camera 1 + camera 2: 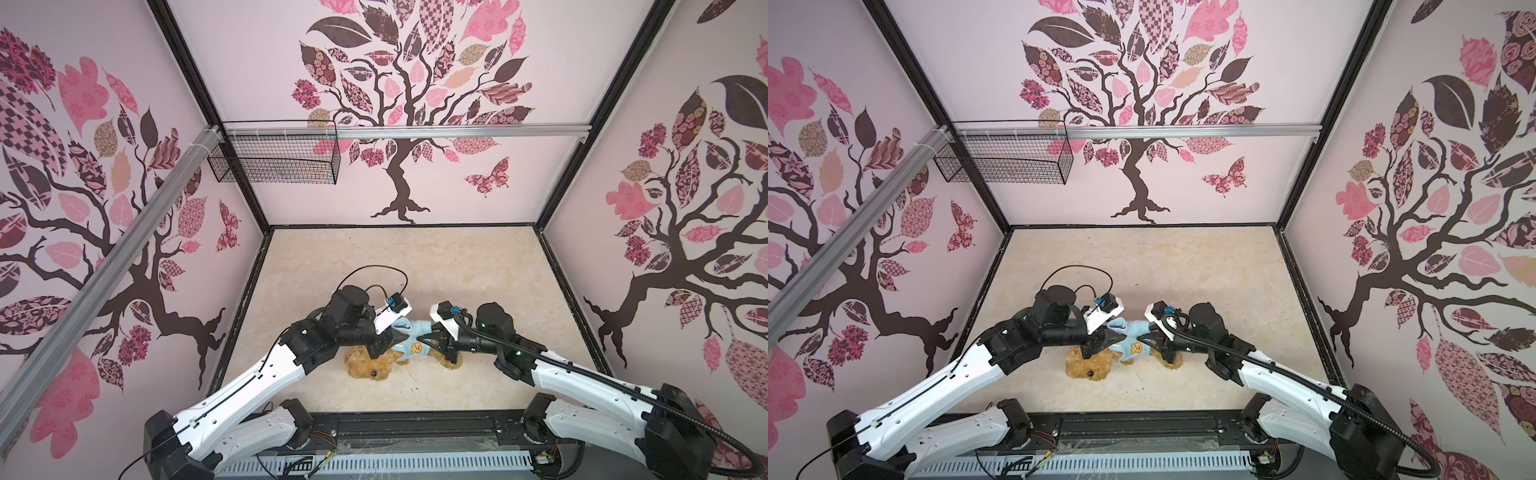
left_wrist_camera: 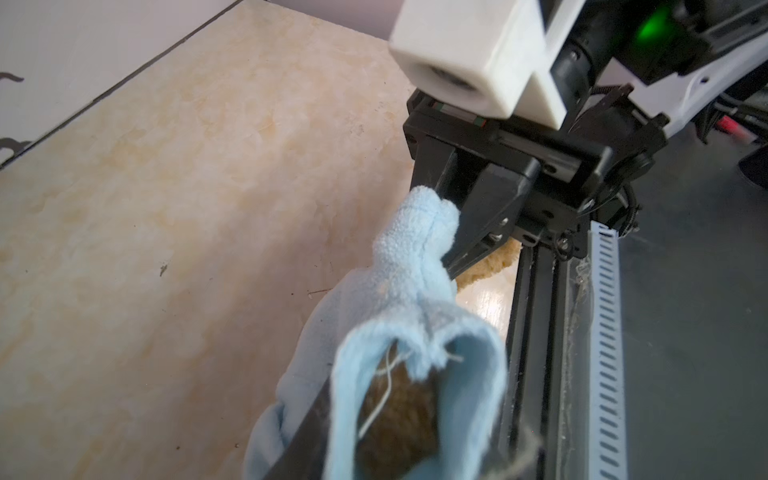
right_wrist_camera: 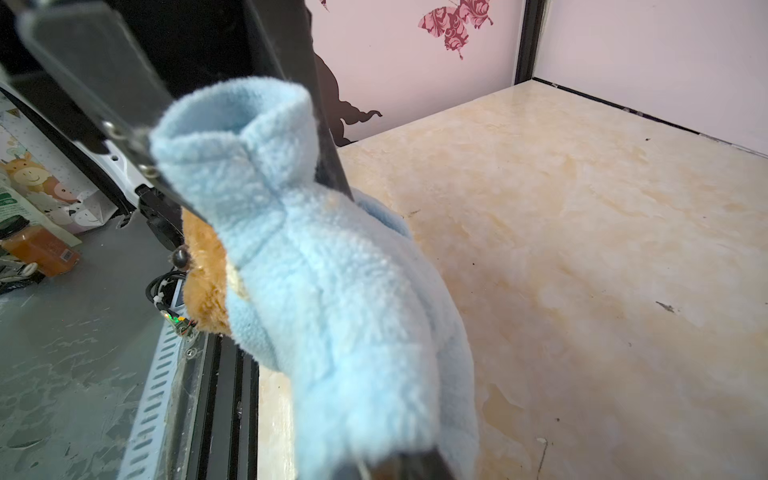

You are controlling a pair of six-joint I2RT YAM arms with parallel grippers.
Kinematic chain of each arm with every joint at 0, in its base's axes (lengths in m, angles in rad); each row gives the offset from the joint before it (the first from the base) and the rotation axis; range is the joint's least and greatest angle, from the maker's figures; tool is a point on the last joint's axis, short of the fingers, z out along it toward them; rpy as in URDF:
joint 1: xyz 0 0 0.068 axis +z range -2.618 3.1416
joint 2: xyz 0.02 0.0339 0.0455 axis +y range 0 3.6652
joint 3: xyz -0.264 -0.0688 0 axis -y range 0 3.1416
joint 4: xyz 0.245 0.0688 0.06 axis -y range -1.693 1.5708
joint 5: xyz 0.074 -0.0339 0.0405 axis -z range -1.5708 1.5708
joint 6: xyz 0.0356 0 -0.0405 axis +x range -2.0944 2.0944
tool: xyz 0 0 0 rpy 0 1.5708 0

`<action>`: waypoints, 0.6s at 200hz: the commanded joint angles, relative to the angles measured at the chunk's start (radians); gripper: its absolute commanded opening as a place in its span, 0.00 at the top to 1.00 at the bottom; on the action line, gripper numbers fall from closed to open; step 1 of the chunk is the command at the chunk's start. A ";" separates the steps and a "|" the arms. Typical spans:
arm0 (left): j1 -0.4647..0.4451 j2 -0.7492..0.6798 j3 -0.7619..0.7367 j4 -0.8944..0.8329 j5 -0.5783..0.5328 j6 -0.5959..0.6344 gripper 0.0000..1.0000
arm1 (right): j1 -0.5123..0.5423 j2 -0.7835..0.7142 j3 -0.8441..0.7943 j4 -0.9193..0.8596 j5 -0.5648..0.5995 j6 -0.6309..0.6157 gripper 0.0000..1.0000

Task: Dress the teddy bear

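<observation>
Shirt (image 1: 409, 351) on teddy bear (image 1: 368, 365), on table (image 1: 415, 266)

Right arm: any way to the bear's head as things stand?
Probably not. The bear's head lies near the left tool, close under that arm, and the right tool is shut on the shirt sleeve.

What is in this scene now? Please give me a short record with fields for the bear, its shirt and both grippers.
teddy bear: lying on the table, head on the left arm's side
shirt: light blue, on the bear's torso, one sleeve sticking up
left gripper: open, fingers on either side of the sleeve cuff
right gripper: closed on the shirt's cloth, it seems
</observation>
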 commanded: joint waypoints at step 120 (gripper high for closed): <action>0.001 -0.024 0.267 -0.286 -0.016 0.081 0.64 | 0.049 -0.054 -0.002 -0.016 0.035 -0.050 0.95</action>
